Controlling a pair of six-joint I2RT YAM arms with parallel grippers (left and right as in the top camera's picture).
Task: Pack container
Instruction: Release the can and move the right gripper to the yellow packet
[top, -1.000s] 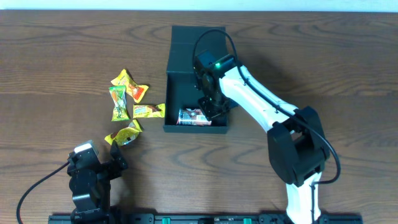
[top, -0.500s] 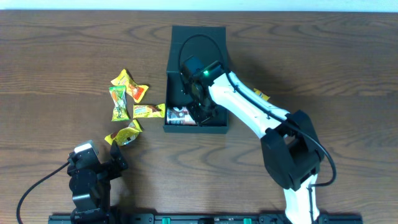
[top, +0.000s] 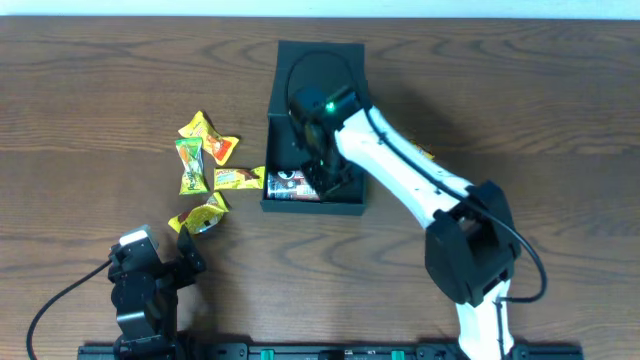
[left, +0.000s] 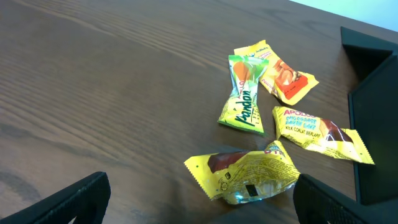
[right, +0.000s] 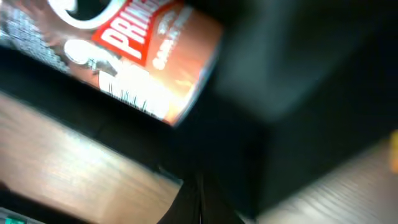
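The dark teal container (top: 300, 60) stands open at the table's middle, and its dark wall fills the right wrist view (right: 298, 93). A small red can (top: 292, 186) lies inside at its front left and shows blurred in the right wrist view (right: 143, 56). My right gripper (top: 328, 180) reaches into the container beside the can, its fingers (right: 200, 199) shut together on nothing. Several yellow snack packets (top: 222, 150) lie on the table left of the container. My left gripper (top: 188, 262) is open and empty, just short of the nearest packet (left: 249, 177).
A green-and-yellow packet (left: 244, 93) and an orange-yellow one (left: 287, 78) lie beyond the near packet. One packet (left: 320, 134) touches the container's left wall. Another yellow packet (top: 420, 153) peeks out from under the right arm, right of the container.
My right gripper has moved left inside the container. The red can has slid left with it, and the container has shifted slightly left. The left arm has not moved.
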